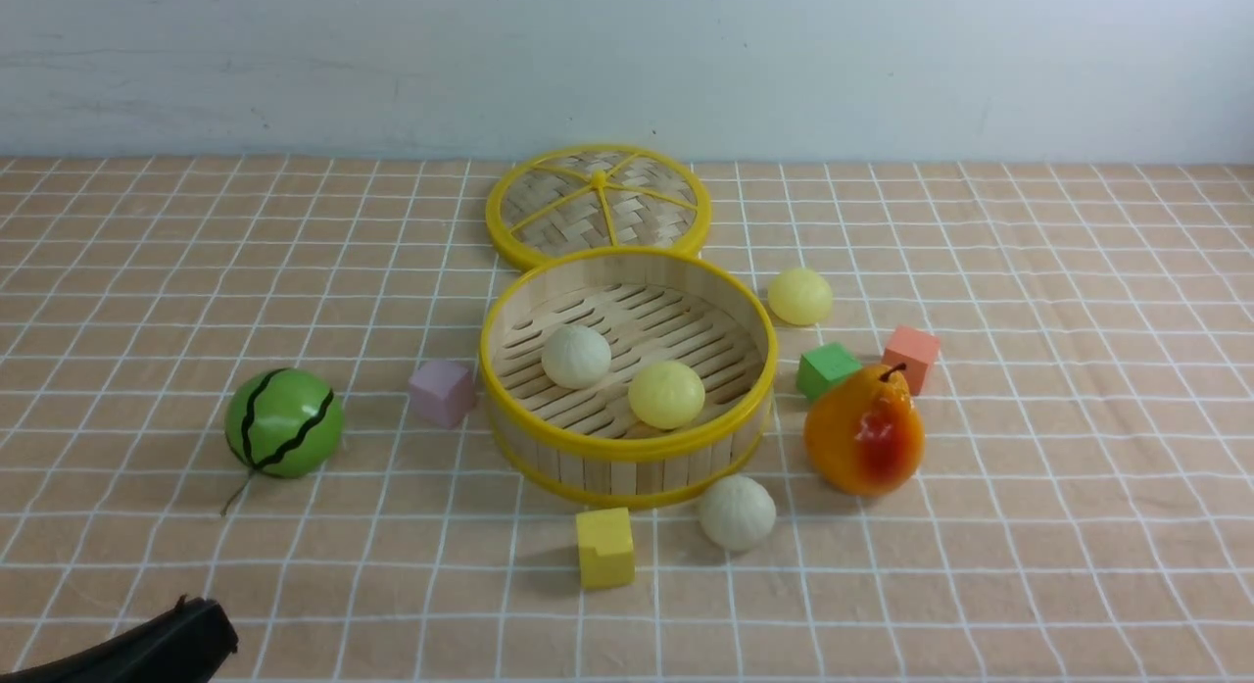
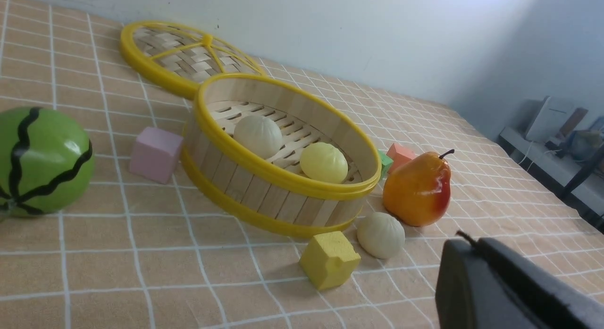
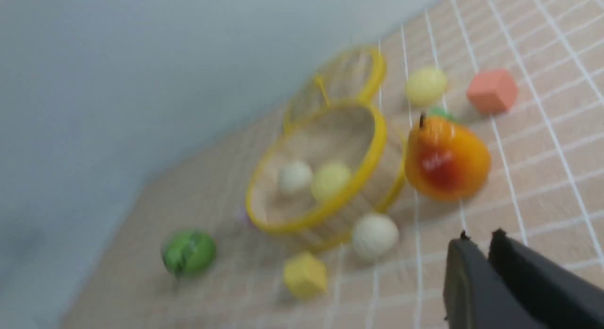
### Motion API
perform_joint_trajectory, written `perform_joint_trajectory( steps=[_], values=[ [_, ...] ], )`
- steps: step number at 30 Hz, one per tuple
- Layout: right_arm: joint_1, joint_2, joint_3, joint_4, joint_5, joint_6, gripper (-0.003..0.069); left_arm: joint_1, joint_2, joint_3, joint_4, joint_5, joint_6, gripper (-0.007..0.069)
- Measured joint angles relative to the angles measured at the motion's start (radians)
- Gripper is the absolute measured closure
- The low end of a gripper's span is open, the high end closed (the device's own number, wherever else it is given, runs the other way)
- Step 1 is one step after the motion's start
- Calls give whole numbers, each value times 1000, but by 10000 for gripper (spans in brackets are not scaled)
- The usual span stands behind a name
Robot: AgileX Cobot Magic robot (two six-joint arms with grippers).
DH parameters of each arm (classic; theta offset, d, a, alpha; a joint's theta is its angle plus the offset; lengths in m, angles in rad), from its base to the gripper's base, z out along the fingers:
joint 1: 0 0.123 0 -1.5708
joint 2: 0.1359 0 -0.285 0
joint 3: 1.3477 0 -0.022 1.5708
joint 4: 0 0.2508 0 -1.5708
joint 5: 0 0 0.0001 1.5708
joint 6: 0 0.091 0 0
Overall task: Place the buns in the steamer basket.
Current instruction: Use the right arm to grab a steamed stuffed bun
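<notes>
The steamer basket (image 1: 627, 446) stands mid-table. An off-white bun (image 1: 576, 356) and a pale yellow bun (image 1: 666, 394) lie inside it. A second pale yellow bun (image 1: 799, 296) lies on the cloth to the basket's far right. A second off-white bun (image 1: 737, 512) lies just in front of the basket, and also shows in the left wrist view (image 2: 380, 234) and the right wrist view (image 3: 374, 235). My left gripper (image 1: 211, 624) is raised at the near left, shut and empty (image 2: 472, 244). My right gripper (image 3: 476, 239) is out of the front view; its jaws are together and empty, and that view is blurred.
The flat woven lid (image 1: 598, 205) lies behind the basket. A green striped ball (image 1: 284, 421) is at the left and an orange pear (image 1: 864, 433) at the right. Pink (image 1: 443, 391), yellow (image 1: 604, 546), green (image 1: 828, 367) and orange (image 1: 911, 357) cubes ring the basket.
</notes>
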Motion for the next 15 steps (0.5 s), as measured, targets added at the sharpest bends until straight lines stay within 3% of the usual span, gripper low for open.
perform_joint_trajectory(
  steps=[2,8,11,15],
  values=[
    [14,186,-144,-45,168,-85,663,0,0,0,0,1,0,638],
    [20,640,-415,-159,375,-166,664,0,0,0,0,1,0,638],
    [57,817,-503,-178,390,-188,664,0,0,0,0,1,0,638],
    [202,1060,-628,-225,355,-188,662,0,0,0,0,2,0,638]
  ],
)
